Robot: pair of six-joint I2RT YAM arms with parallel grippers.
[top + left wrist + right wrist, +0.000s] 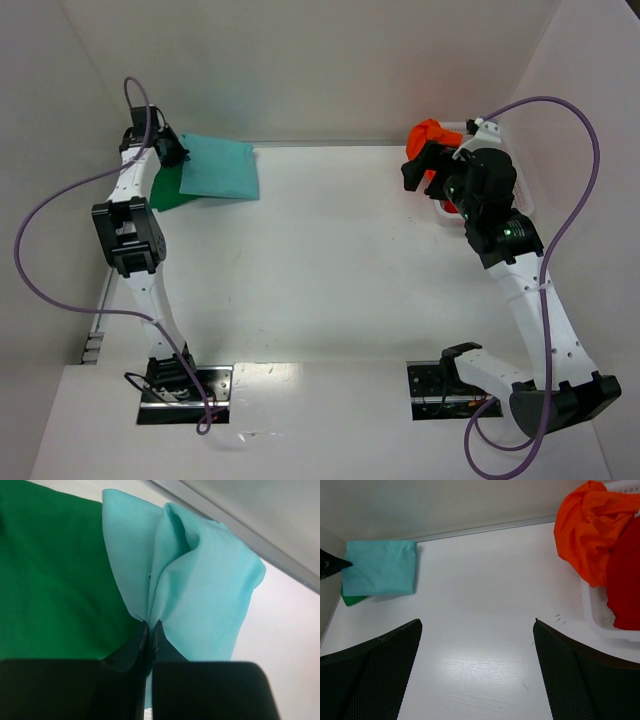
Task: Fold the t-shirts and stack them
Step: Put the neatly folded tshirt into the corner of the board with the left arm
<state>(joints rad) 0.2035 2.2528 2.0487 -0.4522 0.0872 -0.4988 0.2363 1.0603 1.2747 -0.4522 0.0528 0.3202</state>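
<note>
The right gripper (477, 630) has its two black, mesh-textured fingers (380, 670) spread wide at the bottom corners, with bare white table (480, 580) between them. At the far left the left gripper holds up the light teal t-shirt (380, 567), folded into a neat rectangle above the dark green t-shirt (351, 600) — only a green corner peeks out beneath. At the right, the bright orange t-shirt (587, 527) spills crumpled over the rim of the white mesh basket (600, 617), touching the red t-shirt (625, 575) bunched inside
</note>
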